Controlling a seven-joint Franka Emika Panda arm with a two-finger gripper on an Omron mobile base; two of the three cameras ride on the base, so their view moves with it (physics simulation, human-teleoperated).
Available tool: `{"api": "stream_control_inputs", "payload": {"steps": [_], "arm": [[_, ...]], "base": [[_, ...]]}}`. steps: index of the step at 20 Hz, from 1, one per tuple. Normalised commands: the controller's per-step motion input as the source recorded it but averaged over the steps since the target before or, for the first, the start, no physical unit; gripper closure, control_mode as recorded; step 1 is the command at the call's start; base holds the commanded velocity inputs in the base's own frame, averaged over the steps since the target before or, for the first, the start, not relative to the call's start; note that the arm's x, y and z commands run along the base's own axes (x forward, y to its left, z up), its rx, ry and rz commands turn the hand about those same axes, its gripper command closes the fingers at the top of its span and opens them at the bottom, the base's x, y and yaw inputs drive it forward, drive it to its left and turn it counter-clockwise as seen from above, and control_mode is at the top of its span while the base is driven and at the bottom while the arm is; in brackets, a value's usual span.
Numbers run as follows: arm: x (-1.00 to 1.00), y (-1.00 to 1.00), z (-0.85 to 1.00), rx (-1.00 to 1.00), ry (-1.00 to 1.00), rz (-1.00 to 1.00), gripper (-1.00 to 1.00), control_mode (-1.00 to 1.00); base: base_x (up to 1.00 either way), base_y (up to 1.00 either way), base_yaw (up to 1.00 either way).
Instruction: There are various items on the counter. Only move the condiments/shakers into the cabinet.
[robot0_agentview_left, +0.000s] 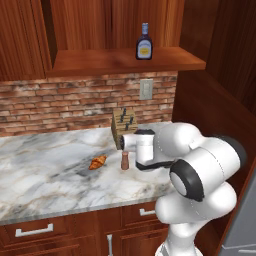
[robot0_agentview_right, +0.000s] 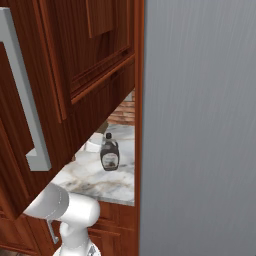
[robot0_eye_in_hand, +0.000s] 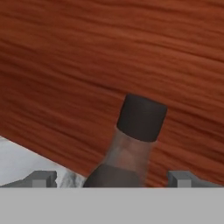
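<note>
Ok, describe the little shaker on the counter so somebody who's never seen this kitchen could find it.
Start at the marble counter below the brick wall. In front of the tan knife block, right of the orange croissant, stands the shaker: a short brown upright cylinder, smaller than the block.

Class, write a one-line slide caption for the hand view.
Open gripper lines up on a black-capped bottle before a wooden panel.

The counter (robot0_agentview_left: 45, 165) is polished veined marble. The cabinet (robot0_agentview_left: 100, 30) is smooth reddish wood with visible grain. Behind the counter, the wall (robot0_agentview_left: 60, 105) is rough brick. The bottle (robot0_eye_in_hand: 131, 144) looks like clear glass under a matt black cap (robot0_eye_in_hand: 141, 117).
</note>
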Motion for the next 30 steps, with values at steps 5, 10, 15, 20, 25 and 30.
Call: {"api": "stream_control_inputs", "payload": {"steps": [5, 10, 15, 20, 25, 30], "arm": [[0.00, -0.07, 0.00, 0.00, 0.00, 0.02, -1.00, -1.00], [0.00, 0.00, 0.00, 0.00, 0.00, 0.00, -1.00, -1.00], [0.00, 0.00, 0.00, 0.00, 0.00, 0.00, 1.00, -1.00], [-0.05, 0.00, 0.00, 0.00, 0.00, 0.00, 1.00, -1.00], [-0.36, 0.13, 0.40, 0.00, -0.09, 0.01, 1.00, -1.00], [-0.57, 0.58, 0.97, -0.05, -0.15, 0.14, 1.00, -1.00]], "base": [[0.00, 0.00, 0.00], [0.00, 0.00, 0.00], [0.00, 0.00, 0.00], [0.00, 0.00, 0.00], [0.00, 0.00, 0.00], [0.00, 0.00, 0.00]]}}
